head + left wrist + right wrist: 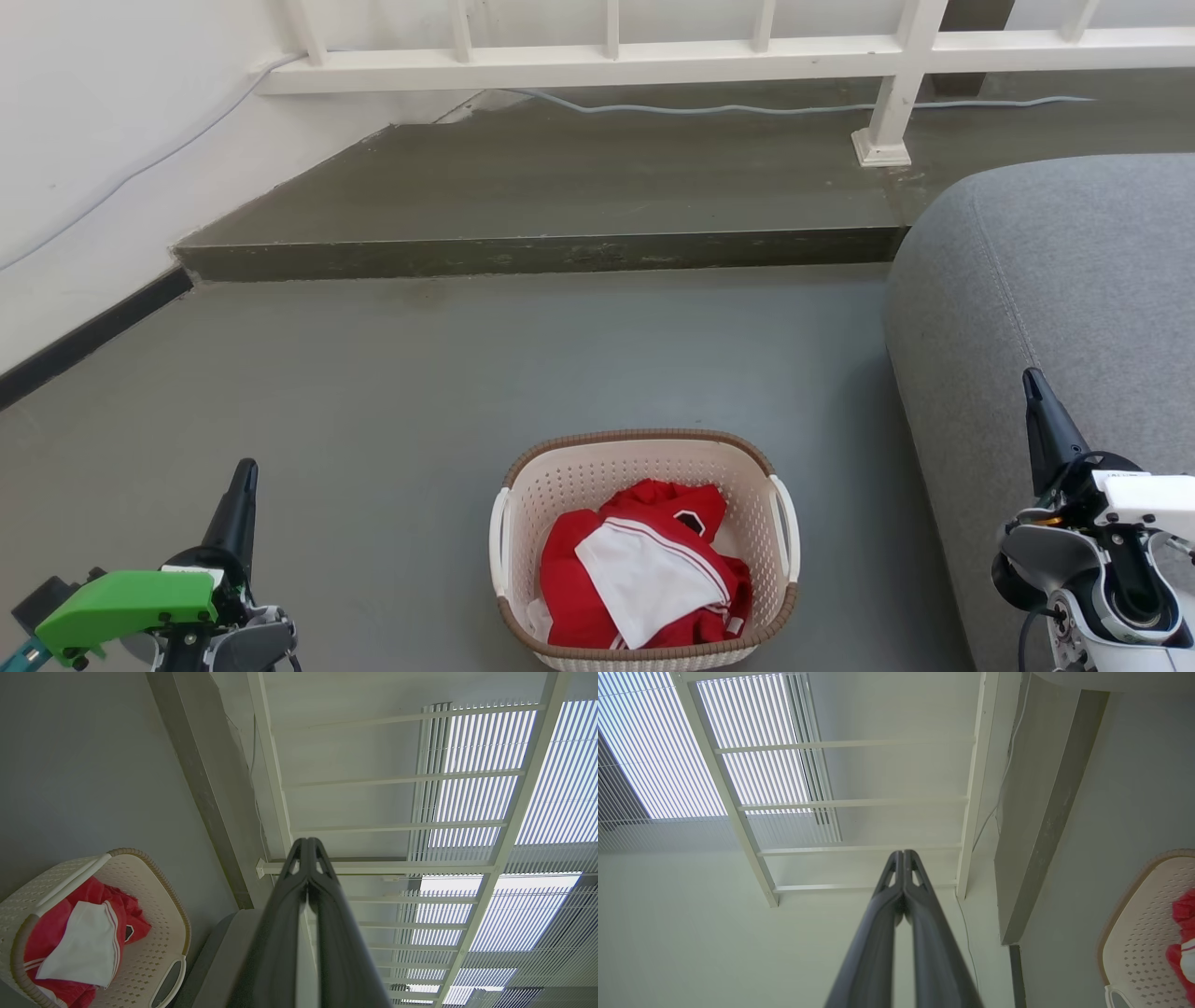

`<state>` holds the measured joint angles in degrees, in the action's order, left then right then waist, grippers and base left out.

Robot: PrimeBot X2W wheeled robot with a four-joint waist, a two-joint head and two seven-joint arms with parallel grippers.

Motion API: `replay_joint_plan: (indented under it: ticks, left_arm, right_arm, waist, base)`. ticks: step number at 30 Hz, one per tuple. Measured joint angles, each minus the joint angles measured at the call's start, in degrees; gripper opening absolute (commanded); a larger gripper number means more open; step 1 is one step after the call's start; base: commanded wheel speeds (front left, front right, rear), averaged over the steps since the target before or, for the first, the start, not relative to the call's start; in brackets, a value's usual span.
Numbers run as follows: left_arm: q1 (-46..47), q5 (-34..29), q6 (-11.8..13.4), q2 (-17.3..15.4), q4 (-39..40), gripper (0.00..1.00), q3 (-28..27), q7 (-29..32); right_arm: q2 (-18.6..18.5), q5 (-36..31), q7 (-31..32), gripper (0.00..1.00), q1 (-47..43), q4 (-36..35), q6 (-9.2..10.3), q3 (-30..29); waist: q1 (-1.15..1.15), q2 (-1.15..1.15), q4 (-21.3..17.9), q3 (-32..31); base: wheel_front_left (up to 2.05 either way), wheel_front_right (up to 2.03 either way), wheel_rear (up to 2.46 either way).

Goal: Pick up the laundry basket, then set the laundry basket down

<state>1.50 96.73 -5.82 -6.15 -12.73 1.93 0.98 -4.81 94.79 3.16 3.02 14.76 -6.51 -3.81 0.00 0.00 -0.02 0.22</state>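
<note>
Bright daylight thru blinds (486, 765); wrist-view edges prob. warped.

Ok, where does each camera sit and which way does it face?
Head view: on the head, facing forward and down at the laundry basket; left fingers lower left, right fingers lower right.
Left wrist view: on the left wrist, along its shut fingers toward the white railing.
Right wrist view: on the right wrist, likewise.
Shared: all three show the basket.
</note>
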Motion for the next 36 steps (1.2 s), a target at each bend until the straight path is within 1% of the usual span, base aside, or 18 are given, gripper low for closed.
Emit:
replay_joint_plan:
  ticks: [36]
  left_arm:
    - [0.6, 0.0, -0.7, 0.0, -1.7, 0.00, -0.1, 0.1]
  right_arm:
    - [0.2, 0.0, 0.2, 0.00, 0.0, 0.7, -0.03, -0.3]
  waist:
    - [0.00, 0.00, 0.0, -0.1]
  base:
    - [0.00, 0.00, 0.00]
